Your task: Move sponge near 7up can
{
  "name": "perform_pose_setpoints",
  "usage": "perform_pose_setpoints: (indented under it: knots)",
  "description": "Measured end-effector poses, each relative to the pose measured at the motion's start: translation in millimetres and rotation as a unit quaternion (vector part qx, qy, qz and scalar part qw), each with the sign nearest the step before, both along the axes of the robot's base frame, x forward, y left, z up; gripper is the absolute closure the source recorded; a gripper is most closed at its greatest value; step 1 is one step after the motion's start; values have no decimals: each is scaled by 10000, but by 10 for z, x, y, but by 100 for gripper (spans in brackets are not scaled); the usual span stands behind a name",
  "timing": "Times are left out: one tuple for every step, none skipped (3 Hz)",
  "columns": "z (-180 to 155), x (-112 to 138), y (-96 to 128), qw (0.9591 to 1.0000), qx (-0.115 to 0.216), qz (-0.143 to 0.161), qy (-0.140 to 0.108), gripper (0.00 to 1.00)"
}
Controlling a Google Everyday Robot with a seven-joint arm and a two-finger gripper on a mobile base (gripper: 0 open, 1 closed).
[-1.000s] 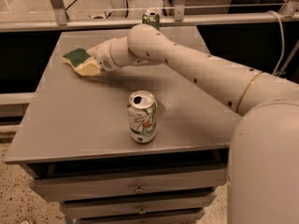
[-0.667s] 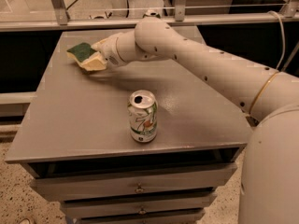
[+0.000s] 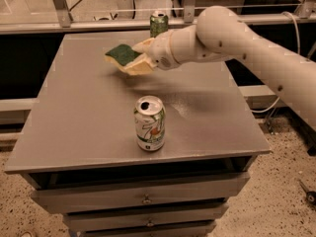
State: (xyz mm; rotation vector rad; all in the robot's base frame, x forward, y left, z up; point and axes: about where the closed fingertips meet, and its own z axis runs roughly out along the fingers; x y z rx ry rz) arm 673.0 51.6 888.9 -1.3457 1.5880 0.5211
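Observation:
The sponge [image 3: 124, 58], dark green on top and pale yellow below, is held in the air above the middle-back of the grey table [image 3: 74, 112]. My gripper [image 3: 140, 58] is shut on the sponge's right end, with the white arm reaching in from the right. The 7up can [image 3: 150, 123], silver-white with a green logo and an open top, stands upright near the table's front edge, below and in front of the sponge.
A darker green can [image 3: 159, 24] stands at the table's back edge, behind the gripper. Drawers [image 3: 143, 196] sit under the tabletop. A metal rail and frame run behind the table.
The gripper has lifted the sponge off the table's back left and carried it rightward toward the middle. The 7up can has not moved.

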Motion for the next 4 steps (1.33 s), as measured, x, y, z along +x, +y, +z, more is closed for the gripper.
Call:
perform_pose_setpoints:
  knots:
    - [66, -254, -676, 9998, -187, -72, 39, 100]
    - [151, -563, -1202, 9992, -395, -6, 25, 100]
    - [145, -925, -1530, 9978, -603, 266, 75, 100]
    - [50, -1238, -1742, 9958, -710, 549, 206, 100]
